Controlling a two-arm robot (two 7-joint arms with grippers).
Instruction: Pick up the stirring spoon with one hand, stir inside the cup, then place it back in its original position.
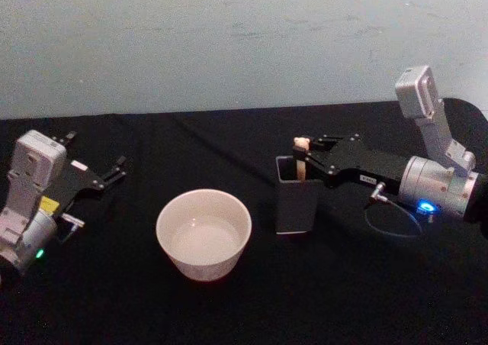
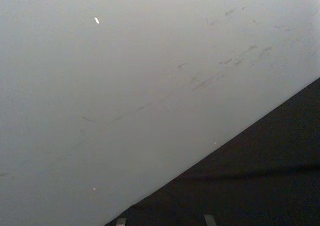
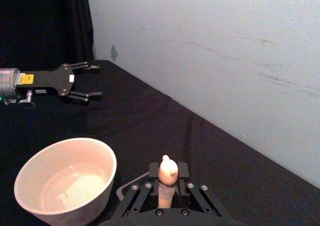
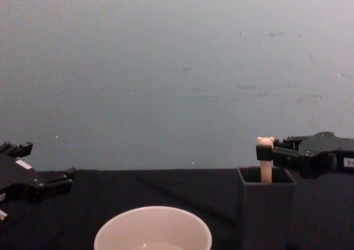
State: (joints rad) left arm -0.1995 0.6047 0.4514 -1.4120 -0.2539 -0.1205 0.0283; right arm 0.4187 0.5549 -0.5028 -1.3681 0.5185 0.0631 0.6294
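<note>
The stirring spoon [image 1: 303, 164] stands upright in the dark grey square holder [image 1: 297, 204], its cream handle and bear head [image 4: 265, 142] rising above the rim. My right gripper [image 1: 302, 156] reaches in from the right and is shut on the handle just under the bear head, as the right wrist view shows with the spoon [image 3: 167, 173] between the fingers. Left of the holder [image 4: 265, 217] sits the round cream cup [image 1: 202, 267], with a pale liquid inside; it appears too in the right wrist view [image 3: 95, 206] and the chest view [image 4: 152, 208]. My left gripper [image 1: 95, 153] rests open at the far left.
A black cloth covers the table [image 1: 343, 299], and a pale wall [image 1: 229, 40] rises right behind its far edge. A thin cable [image 1: 389, 227] loops under my right wrist. The left gripper [image 3: 95, 80] hovers well clear of the cup.
</note>
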